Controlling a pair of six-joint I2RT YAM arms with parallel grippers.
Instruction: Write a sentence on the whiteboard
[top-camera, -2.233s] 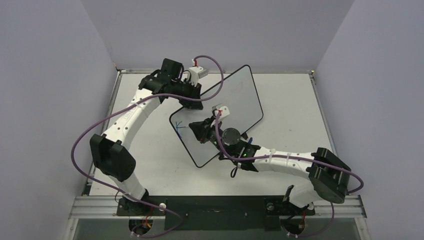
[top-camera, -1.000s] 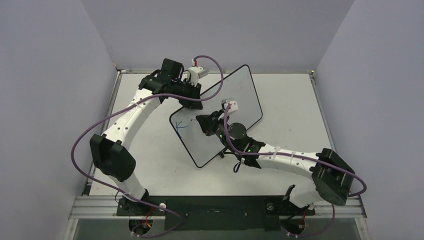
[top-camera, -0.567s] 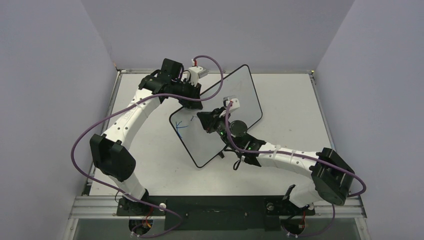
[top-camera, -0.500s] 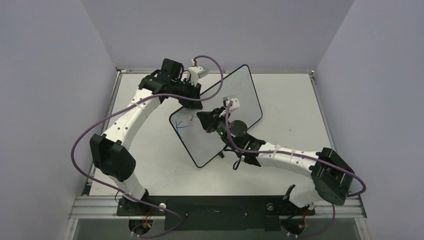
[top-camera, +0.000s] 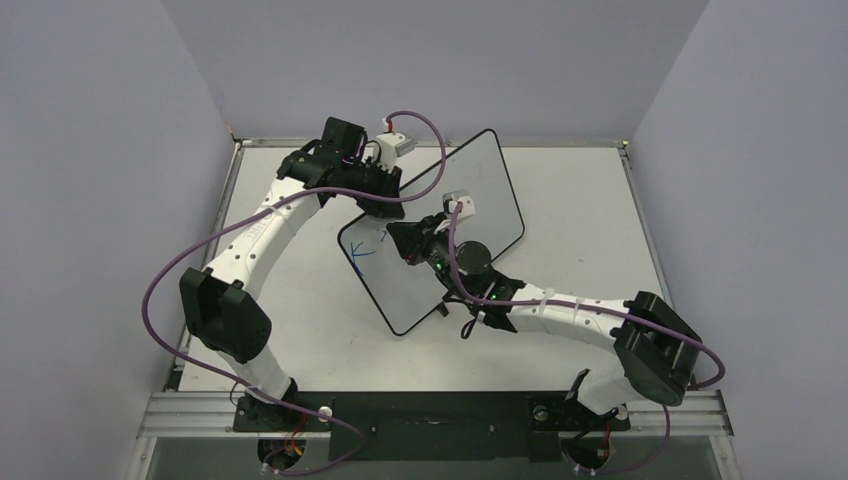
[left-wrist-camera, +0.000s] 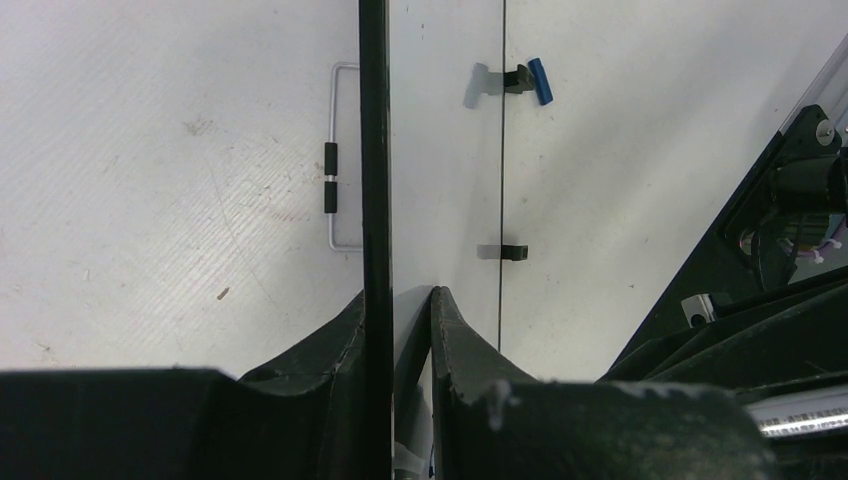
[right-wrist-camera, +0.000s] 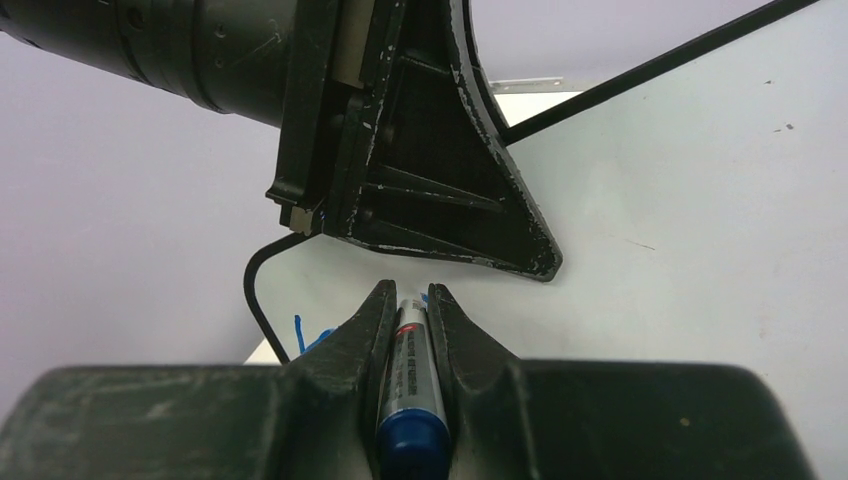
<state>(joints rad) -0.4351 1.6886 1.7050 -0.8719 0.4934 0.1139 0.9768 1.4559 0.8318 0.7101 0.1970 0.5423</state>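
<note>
Writing the next letter well calls for light, even pressure. The right gripper (right-wrist-camera: 405, 295), clenched on the blue marker (right-wrist-camera: 408, 385), points its tip at the whiteboard (top-camera: 475, 185) beside the sentence (top-camera: 364, 250), only a few strokes at the board's left corner. The left gripper (left-wrist-camera: 398, 300) pinches the board's rim, propping it tilted over the middle of the table (top-camera: 580, 200), and its bulk crowds the line ahead.
</note>
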